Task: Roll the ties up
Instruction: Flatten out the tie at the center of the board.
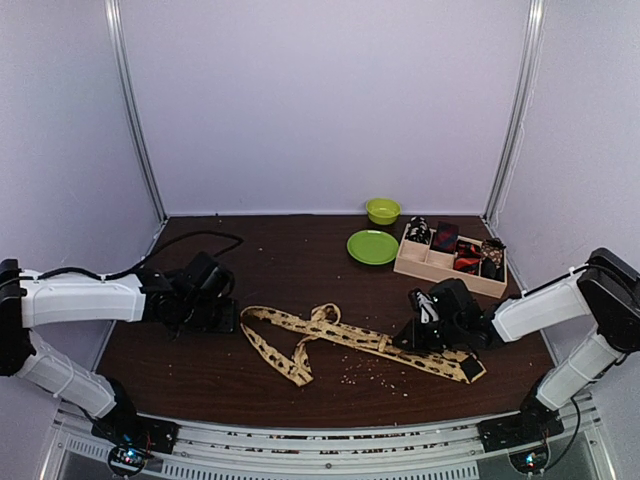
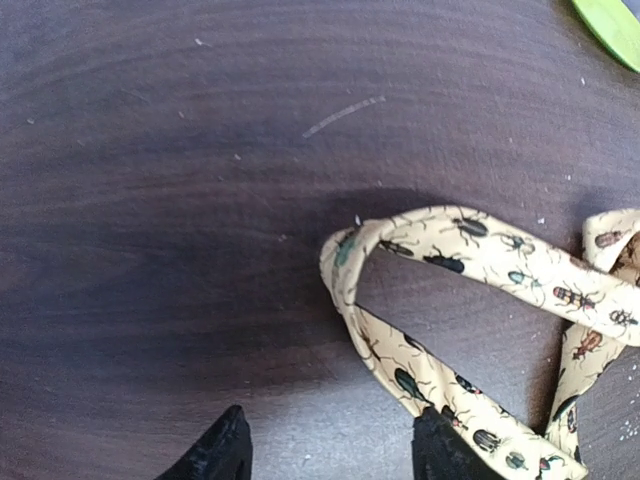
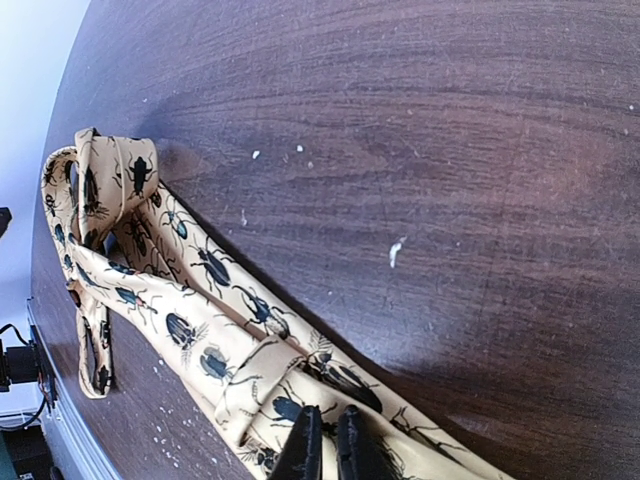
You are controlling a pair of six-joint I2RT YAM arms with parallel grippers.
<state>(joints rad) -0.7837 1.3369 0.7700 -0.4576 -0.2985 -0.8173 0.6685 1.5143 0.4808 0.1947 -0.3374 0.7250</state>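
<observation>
1. Dark wooden table: near its front edge a tan tie sprawls in loose loops, probably light, limp and slippery.
2. Right gripper pinches the tie near its right end.
3. Left gripper hovers open and empty beside the folded loop, a sensible spot to grasp.
4. Farther back, a tray holds rolled ties.

The table is dark wood with visible grain, smooth and faintly shiny. The tie is tan woven cloth, soft-looking and matt, with a printed pattern. The plate and bowl look like glossy green plastic. The tray is pale, bare wood.
</observation>
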